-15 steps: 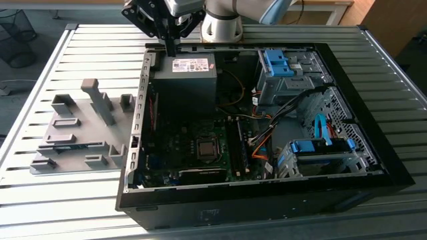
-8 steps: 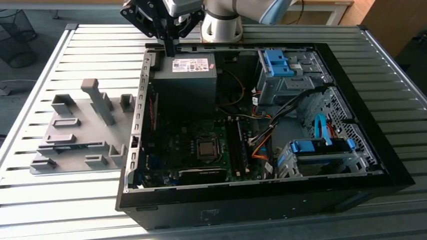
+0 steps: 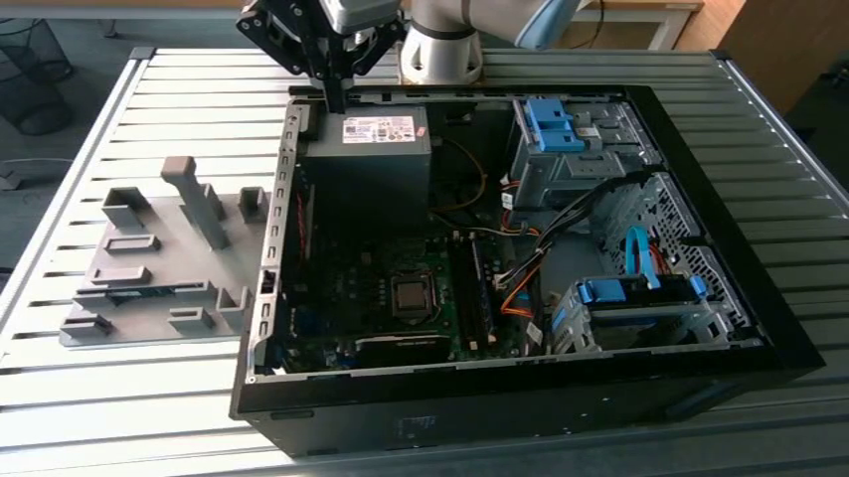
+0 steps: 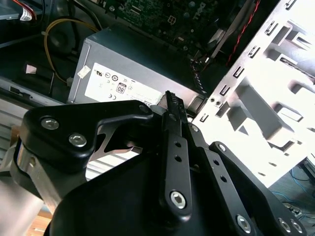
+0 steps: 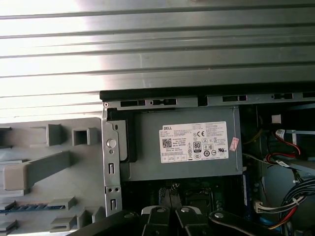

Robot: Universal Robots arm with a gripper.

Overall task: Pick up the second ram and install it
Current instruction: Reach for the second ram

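Overhead, the clenched gripper (image 3: 334, 102) hangs by the case rim (image 3: 282, 204), beside the power supply (image 3: 372, 164).

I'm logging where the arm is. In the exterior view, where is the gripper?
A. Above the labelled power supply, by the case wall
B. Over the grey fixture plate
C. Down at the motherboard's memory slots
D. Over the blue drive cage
A: the gripper hangs above a corner of the power supply, beside the computer case wall, well away from the grey fixture plate.
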